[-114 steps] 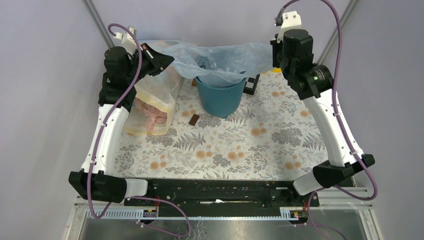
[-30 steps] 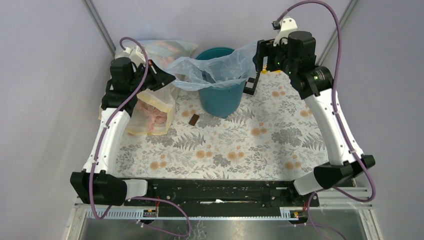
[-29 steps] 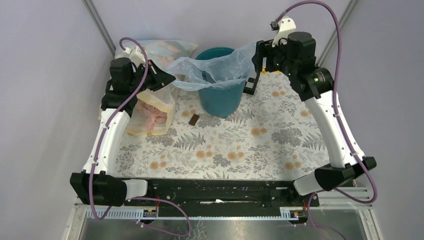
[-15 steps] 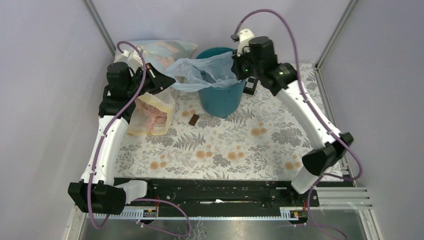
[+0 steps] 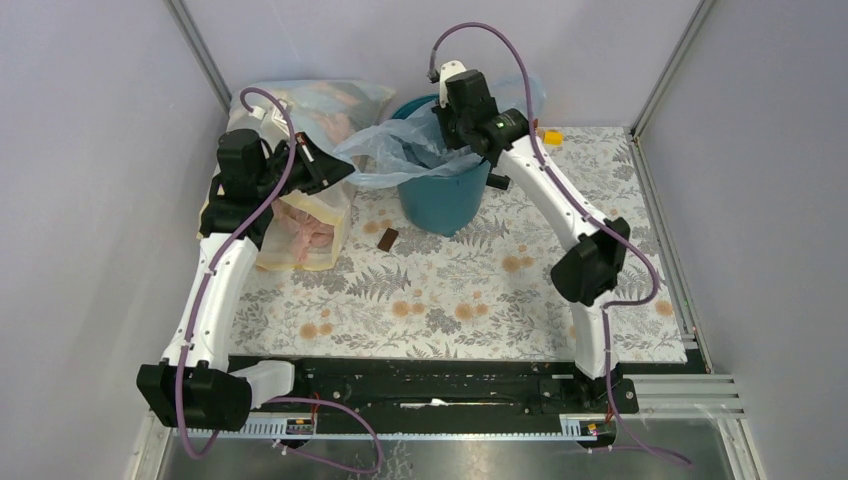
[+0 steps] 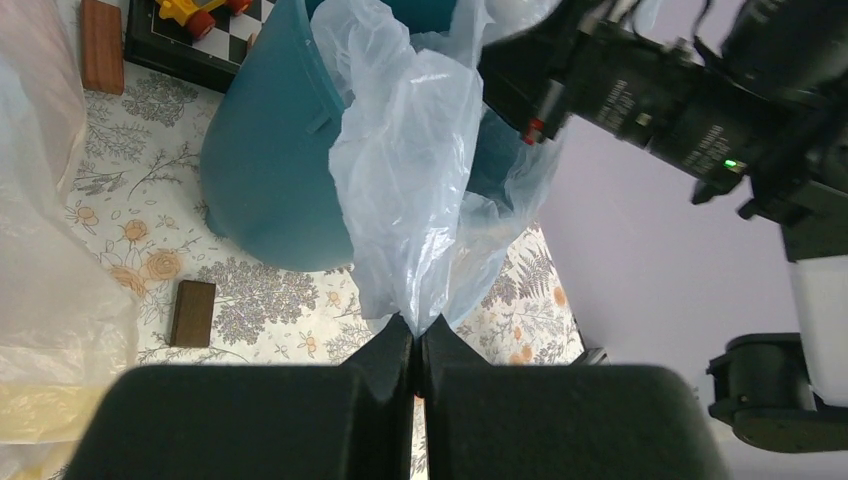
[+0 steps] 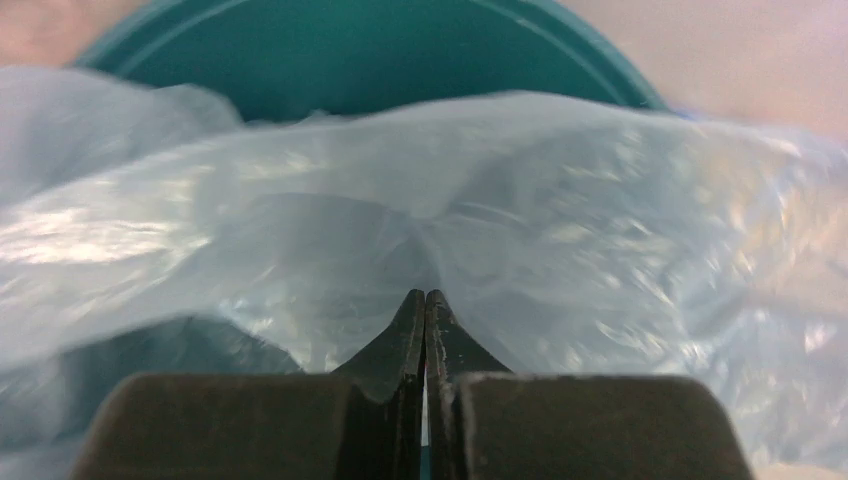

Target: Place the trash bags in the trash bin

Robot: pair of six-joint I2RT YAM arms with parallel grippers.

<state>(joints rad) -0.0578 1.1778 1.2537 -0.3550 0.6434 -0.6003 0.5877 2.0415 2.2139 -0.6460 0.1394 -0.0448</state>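
Note:
The pale blue trash bag [image 5: 400,150] drapes over the mouth of the dark teal trash bin [image 5: 440,205] at the back of the table. My left gripper [image 5: 342,170] is left of the bin and is shut on the bag's left edge; in the left wrist view my left gripper [image 6: 415,335] pinches the film [image 6: 410,180] beside the bin [image 6: 265,170]. My right gripper [image 5: 443,135] is above the bin's opening, shut on the bag. In the right wrist view my right gripper [image 7: 425,298] pinches the film [image 7: 600,220] over the bin's inside [image 7: 380,70].
A large cloudy yellow-edged bag [image 5: 310,215] stuffed with items stands left of the bin. A small brown block [image 5: 388,238] lies in front of the bin. A checkered board [image 6: 200,55] with a yellow toy [image 5: 551,137] is right of the bin. Walls close in on three sides.
My right arm has swung left from the bin's right side to above its opening, carrying the bag's right edge with it. The left gripper has moved down and a little sideways.

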